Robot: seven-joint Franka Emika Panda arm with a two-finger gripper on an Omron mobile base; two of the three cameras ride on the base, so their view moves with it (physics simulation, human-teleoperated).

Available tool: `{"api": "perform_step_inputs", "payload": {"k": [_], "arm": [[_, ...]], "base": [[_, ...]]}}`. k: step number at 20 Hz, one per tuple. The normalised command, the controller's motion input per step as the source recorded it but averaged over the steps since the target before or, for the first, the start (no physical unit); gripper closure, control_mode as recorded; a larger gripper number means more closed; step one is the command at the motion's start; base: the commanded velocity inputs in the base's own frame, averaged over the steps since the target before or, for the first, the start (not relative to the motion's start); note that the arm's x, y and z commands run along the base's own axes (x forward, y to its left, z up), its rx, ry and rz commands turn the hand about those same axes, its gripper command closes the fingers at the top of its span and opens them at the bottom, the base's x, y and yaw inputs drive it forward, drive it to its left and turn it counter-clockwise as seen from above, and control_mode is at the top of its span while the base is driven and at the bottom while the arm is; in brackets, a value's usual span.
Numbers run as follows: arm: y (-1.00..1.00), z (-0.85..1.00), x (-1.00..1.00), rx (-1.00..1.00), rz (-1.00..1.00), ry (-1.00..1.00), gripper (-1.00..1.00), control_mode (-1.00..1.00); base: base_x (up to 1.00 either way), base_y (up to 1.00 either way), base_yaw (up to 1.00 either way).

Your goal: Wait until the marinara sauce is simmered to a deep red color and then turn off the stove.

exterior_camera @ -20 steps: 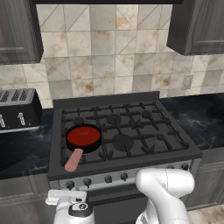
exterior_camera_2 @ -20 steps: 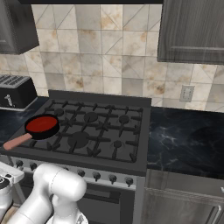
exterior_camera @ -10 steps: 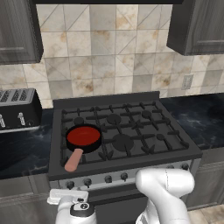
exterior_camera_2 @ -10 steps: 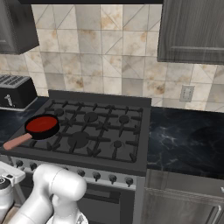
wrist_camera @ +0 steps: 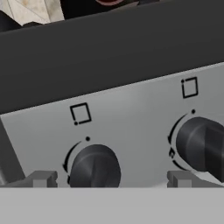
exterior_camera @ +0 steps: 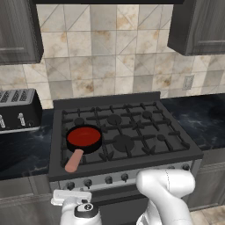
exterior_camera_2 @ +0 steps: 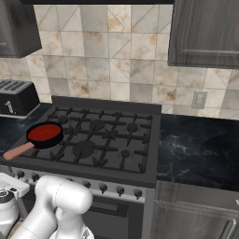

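The marinara sauce (exterior_camera: 83, 136) (exterior_camera_2: 44, 133) is a flat red disc in a small black skillet on the front left burner. The skillet's tan-pink handle (exterior_camera: 74, 160) (exterior_camera_2: 17, 151) points toward the front edge. The stove (exterior_camera: 145, 127) (exterior_camera_2: 116, 140) is a dark gas range with black grates and a silver front strip (wrist_camera: 131, 109) of dark knobs. My gripper (wrist_camera: 111, 180) is open and held close to that strip. Its left fingertip (wrist_camera: 41, 178) and right fingertip (wrist_camera: 181, 178) stand on either side of one knob (wrist_camera: 94, 166). A second knob (wrist_camera: 203, 144) sits just right of the right fingertip.
A silver-and-black toaster (exterior_camera: 17, 110) (exterior_camera_2: 16, 98) stands on the dark counter left of the stove. Black marble counter (exterior_camera_2: 200, 149) runs to the right, with a wall outlet (exterior_camera_2: 200, 99) above it. Dark cabinets hang overhead at both sides.
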Motion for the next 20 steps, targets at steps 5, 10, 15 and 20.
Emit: {"api": "perform_step_inputs", "payload": {"k": [5, 10, 15, 20], "arm": [[0.02, 0.0, 0.0, 0.0, 0.0, 0.0, -1.0, -1.0], [0.21, -0.01, 0.01, 0.0, 0.0, 0.0, -1.0, -1.0], [0.1, -0.02, 0.0, 0.0, 0.0, 0.0, -1.0, -1.0], [0.0, 0.0, 0.0, 0.0, 0.0, 0.0, -1.0, -1.0]], "base": [[0.0, 0.0, 0.0], [0.0, 0.0, 0.0], [0.0, 0.0, 0.0], [0.0, 0.0, 0.0]]}}
